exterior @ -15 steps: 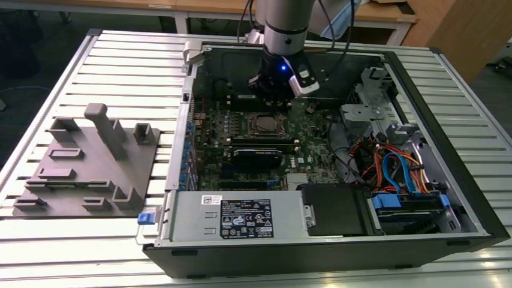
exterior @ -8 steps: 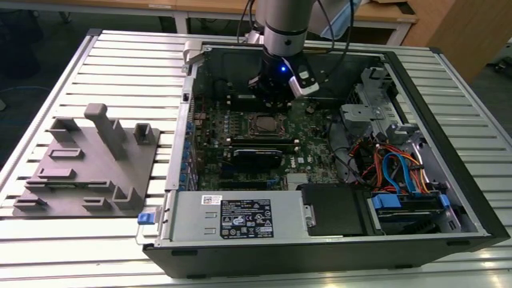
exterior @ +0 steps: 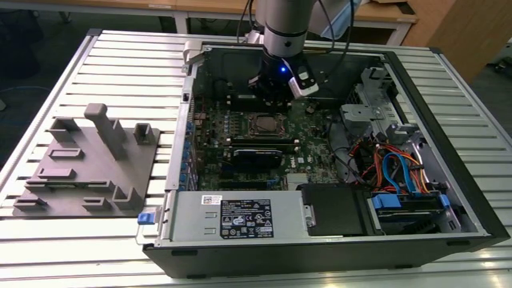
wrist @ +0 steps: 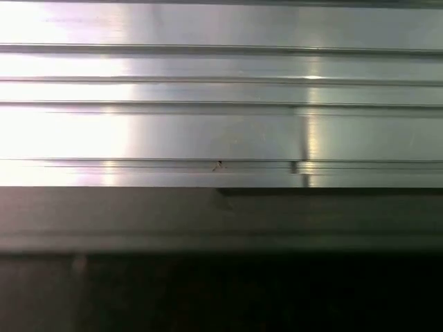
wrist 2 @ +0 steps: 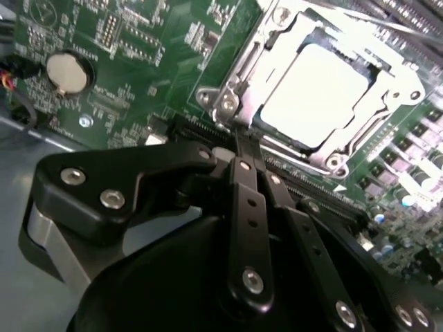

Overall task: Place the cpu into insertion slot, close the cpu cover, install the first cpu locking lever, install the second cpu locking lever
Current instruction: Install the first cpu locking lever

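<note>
The cpu [wrist 2: 315,93] lies flat in the insertion slot [exterior: 262,124], its pale face showing through the window of the cpu cover [wrist 2: 242,69]. The cover's silvery frame lies down flat around the chip. My gripper [wrist 2: 242,142] is shut, and its black fingers [wrist 2: 248,200] lie side by side with their tips at one corner of the socket frame. Whether the tips touch the frame is hidden, but they pinch nothing. In the exterior view the gripper [exterior: 270,96] hangs inside the open computer case, just behind the socket. A thin silvery rod [wrist 2: 401,24] runs along the socket's far side.
Green motherboard [wrist 2: 159,41] surrounds the socket, with a coin battery [wrist 2: 68,71] on it. A black card [exterior: 256,157] lies in front of the socket. Coloured cables [exterior: 392,168] fill the case at the exterior view's right. A grey fixture block [exterior: 88,162] stands on the slatted table [wrist: 208,131].
</note>
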You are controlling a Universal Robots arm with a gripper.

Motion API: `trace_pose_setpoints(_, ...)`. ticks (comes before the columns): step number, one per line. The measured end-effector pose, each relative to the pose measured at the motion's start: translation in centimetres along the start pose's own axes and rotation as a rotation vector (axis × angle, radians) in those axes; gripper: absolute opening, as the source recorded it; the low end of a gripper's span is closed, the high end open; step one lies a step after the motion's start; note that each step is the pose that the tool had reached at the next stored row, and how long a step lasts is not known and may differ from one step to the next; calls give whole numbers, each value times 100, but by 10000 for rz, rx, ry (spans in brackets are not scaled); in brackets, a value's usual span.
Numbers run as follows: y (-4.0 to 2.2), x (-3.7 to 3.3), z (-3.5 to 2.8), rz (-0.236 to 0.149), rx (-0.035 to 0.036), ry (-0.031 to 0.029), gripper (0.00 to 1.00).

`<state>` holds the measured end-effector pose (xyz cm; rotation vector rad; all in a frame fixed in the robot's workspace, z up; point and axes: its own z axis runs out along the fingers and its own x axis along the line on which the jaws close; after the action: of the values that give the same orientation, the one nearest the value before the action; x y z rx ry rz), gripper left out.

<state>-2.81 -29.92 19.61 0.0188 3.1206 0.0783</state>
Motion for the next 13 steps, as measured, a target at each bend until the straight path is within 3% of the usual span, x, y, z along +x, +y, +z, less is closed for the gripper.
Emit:
trace_pose_setpoints(6, 4, -2, -82, 0, -5, 0, 10)
trace_pose_setpoints(13, -32, -2, -82, -1, 23, 0, 10)
